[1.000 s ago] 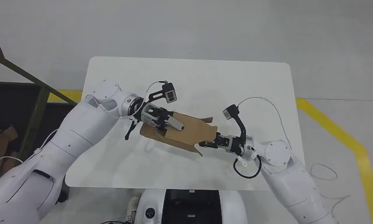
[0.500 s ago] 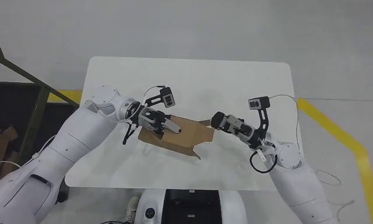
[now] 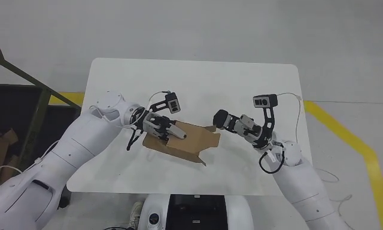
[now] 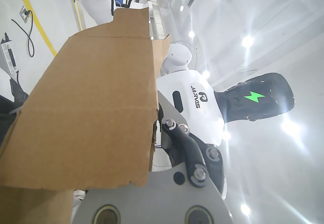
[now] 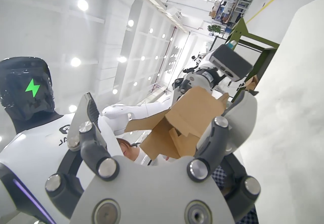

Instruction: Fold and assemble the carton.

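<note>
A brown carton (image 3: 190, 141), partly unfolded, is held well above the white table (image 3: 251, 86) near its front middle. My left gripper (image 3: 173, 129) is shut on the carton's left end, one finger lying over the top panel. In the left wrist view the carton (image 4: 88, 108) covers one finger, and the other finger (image 4: 186, 146) shows beside the edge. My right gripper (image 3: 218, 119) hangs open just off the carton's right end, beside a raised flap (image 3: 210, 128). In the right wrist view its fingers (image 5: 87, 108) stand wide apart, and the carton's (image 5: 188, 116) open end lies beyond them.
Bare table surface lies behind the carton and to its right. A green frame (image 3: 30, 80) and a dark bin with cardboard scraps (image 3: 9, 140) stand off the table's left edge. A yellow floor line (image 3: 347, 134) runs to the right.
My right gripper moved away from the carton's near right edge, rose and swung round to its right end. The carton and my left gripper shifted slightly.
</note>
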